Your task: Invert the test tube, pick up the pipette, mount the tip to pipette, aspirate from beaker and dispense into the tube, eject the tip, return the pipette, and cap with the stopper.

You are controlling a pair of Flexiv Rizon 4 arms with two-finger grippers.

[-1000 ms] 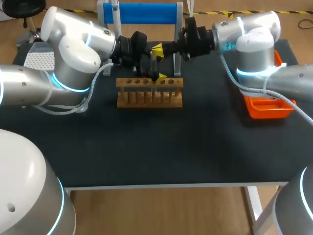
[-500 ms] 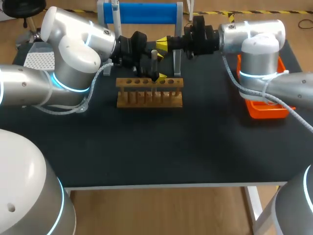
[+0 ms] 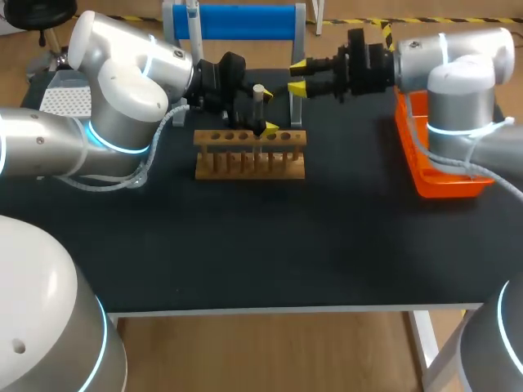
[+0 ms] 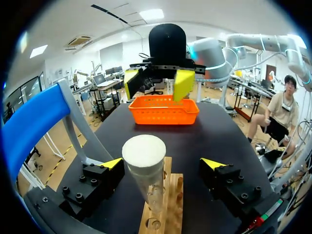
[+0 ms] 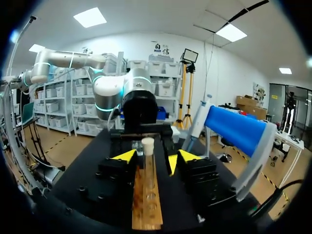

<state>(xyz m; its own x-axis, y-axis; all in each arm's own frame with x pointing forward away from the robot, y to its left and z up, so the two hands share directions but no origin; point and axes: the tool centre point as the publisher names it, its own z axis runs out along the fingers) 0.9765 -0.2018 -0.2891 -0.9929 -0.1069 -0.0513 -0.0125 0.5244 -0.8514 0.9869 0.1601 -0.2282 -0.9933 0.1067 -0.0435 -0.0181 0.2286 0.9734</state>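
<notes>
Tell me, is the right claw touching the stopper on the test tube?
Apart. The head view shows a plain gap between the open right claw and the stopper.

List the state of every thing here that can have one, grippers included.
test tube: upright in the rack, stoppered.
stopper: seated in the test tube's mouth.
left gripper: open, straddling the test tube.
right gripper: open, empty, apart from the test tube.
rack: standing on the table, test tube in one hole.
orange basket: upright near the table's right edge.
</notes>
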